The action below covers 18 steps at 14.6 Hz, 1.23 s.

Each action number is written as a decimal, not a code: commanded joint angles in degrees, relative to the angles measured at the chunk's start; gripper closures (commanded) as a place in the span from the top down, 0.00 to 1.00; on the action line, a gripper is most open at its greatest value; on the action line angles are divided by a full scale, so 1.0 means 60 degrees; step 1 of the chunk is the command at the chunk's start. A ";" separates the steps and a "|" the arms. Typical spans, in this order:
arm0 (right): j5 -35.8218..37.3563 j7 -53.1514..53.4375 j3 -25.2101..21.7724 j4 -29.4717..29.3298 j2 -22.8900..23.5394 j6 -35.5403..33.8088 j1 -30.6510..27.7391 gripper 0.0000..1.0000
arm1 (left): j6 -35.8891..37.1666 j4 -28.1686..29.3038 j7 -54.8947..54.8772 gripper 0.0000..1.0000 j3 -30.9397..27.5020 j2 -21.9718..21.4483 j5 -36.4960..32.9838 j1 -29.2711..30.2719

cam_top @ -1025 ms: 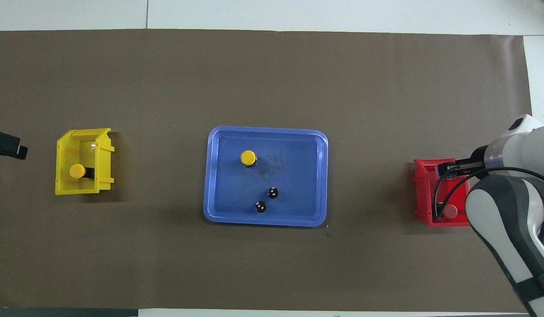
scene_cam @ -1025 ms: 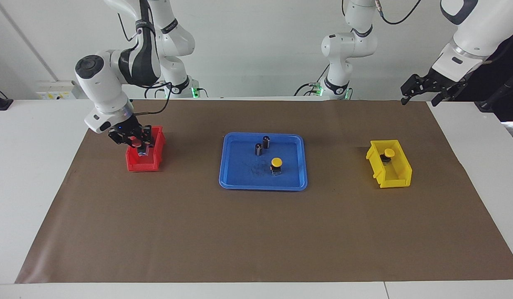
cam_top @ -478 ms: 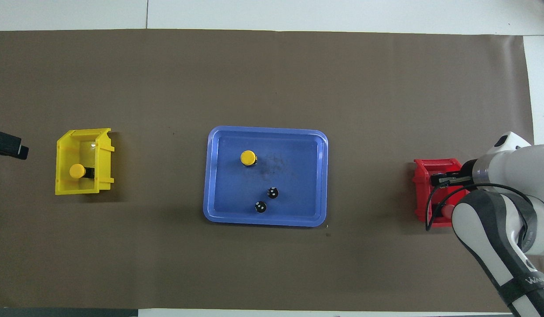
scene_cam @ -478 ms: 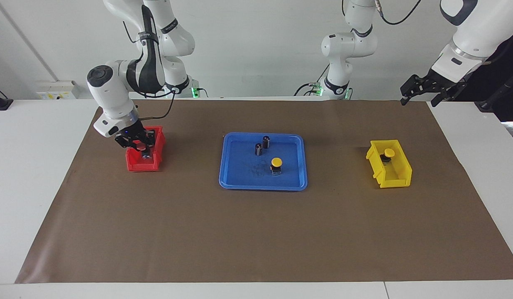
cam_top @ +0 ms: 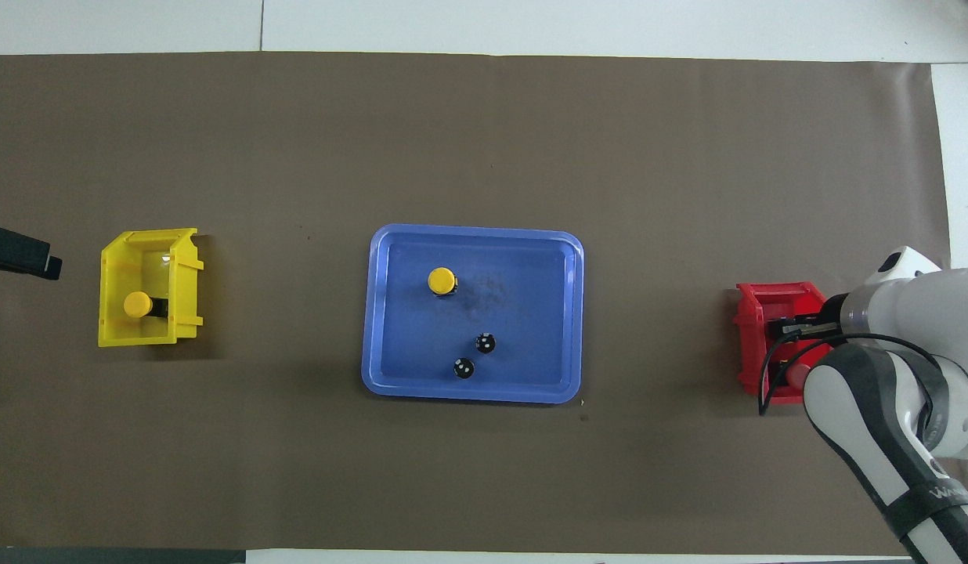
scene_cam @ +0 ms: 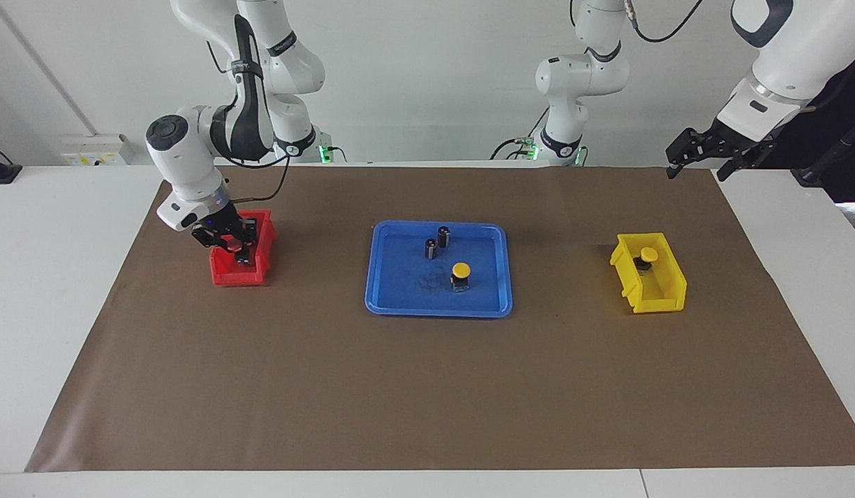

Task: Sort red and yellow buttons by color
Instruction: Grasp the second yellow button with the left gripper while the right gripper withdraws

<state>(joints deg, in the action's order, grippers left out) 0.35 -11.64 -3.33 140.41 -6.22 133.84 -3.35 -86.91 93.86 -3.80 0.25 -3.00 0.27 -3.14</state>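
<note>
While right gripper (scene_cam: pixel 235 243) grips red button (scene_cam: pixel 231 243) in red bin (scene_cam: pixel 223 277), yellow bin (scene_cam: pixel 666 294) w/ yellow button (scene_cam: pixel 648 254)

A blue tray (cam_top: pixel 390 313) sits mid-tabletop holding one yellow button (cam_top: pixel 442 280) and two dark cylinders (cam_top: pixel 474 355). A yellow bin (cam_top: pixel 186 266) near the left arm's edge holds another yellow button (cam_top: pixel 137 304). The right arm (cam_top: pixel 883 407) covers much of the red bin (cam_top: pixel 754 337).

Blue plastic tray (scene_cam: pixel 379 277) mid-table w/ yellow-capped push button (scene_cam: pixel 460 274) and two dark capless cylinders (scene_cam: pixel 436 243) nearer robots. Yellow plastic bin (scene_cam: pixel 666 287), left arm's end, holds second yellow-capped button (scene_cam: pixel 647 256). Red plastic bin (scene_cam: pixel 223 275) at right arm's end.
</note>
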 commanded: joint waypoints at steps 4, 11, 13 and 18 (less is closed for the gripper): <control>-0.0233 -0.0053 0.0130 0.0255 -0.0062 0.0339 -0.0013 0.26 | -0.3541 0.2796 0.4595 1.00 0.0017 -0.0015 -0.0090 -0.3368; -0.0233 -0.0139 0.0130 0.0124 -0.0048 0.0178 -0.0027 0.64 | -0.6621 0.2740 0.7706 0.97 0.0017 0.2359 -0.0061 -0.5437; -0.0233 -0.0125 0.0130 -0.0357 0.0039 -0.0491 -0.0027 0.67 | -0.6857 0.2609 0.7999 0.96 0.0017 0.2696 -0.0060 -0.5613; -0.0233 -0.0067 0.0188 -0.2364 0.0172 -0.2661 0.0002 0.73 | -0.7151 0.2286 0.8572 0.92 0.0002 0.3327 -0.0075 -0.5966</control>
<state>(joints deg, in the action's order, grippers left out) 0.21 -11.62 -2.66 130.47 -6.11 121.70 -3.15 -128.87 108.80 45.93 1.36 15.63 0.28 -37.44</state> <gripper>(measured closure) 0.282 0.057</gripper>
